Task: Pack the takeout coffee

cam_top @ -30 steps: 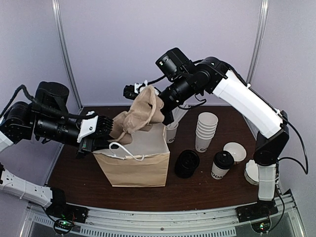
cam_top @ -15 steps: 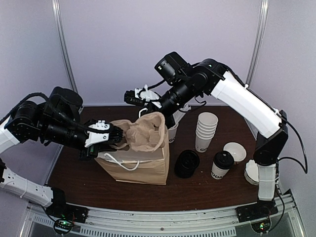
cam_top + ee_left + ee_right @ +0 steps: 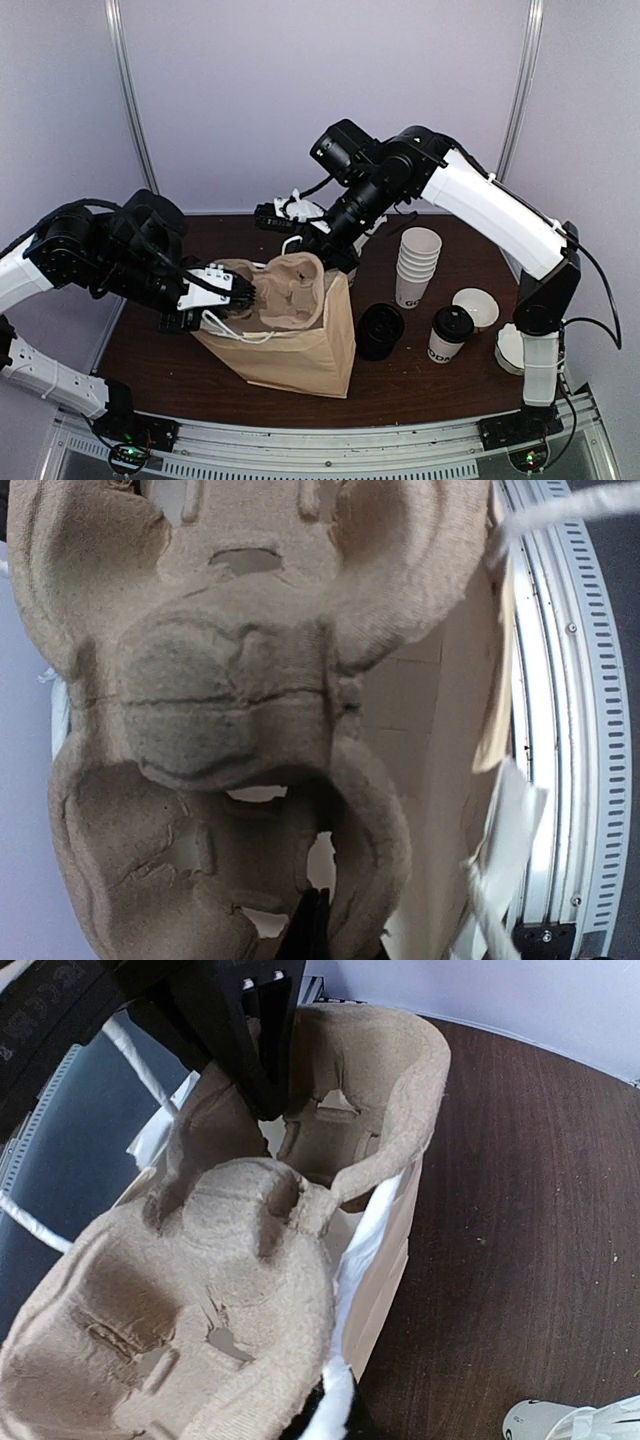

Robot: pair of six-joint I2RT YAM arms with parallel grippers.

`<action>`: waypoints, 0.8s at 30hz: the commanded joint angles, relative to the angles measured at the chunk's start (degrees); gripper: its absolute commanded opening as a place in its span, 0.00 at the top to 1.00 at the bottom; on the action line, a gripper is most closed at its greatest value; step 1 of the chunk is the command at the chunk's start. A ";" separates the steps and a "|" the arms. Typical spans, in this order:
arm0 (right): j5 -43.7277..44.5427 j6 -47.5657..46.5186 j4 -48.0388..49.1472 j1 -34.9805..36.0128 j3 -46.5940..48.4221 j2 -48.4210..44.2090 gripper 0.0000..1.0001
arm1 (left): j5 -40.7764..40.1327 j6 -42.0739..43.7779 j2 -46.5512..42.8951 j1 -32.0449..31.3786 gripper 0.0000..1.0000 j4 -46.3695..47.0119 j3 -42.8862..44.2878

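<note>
Takeout coffee (image 3: 451,335) stands upright, right of paper bag (image 3: 300,355), apart from both grippers; long axis vert. Left gripper (image 3: 246,292) pinched shut on pulp tray (image 3: 295,285) at bag mouth, right gripper on bag rim. Right gripper nearer, prob. does pickup.

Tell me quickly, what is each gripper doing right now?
Left gripper: shut on the cup carrier, which sits in the mouth of the paper bag.
Right gripper: shut, seemingly pinching the paper bag's far rim.

Soft, even light leaves only faint shadows on the dark brown wooden table (image 3: 430,395); close-up wrist views render the moulded brown pulp carrier (image 3: 230,710) sharp.
</note>
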 commanded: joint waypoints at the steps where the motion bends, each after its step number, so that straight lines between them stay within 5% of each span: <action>1: -3.44 -0.07 -0.23 -0.06 -0.59 -1.51 1.00 | -1.00 1.14 1.77 -0.69 1.00 -3.06 1.35; 24: -2.65 -1.88 -0.19 0.46 -1.26 -2.66 1.00 | -3.81 -7.47 9.76 -1.99 1.00 -11.74 8.39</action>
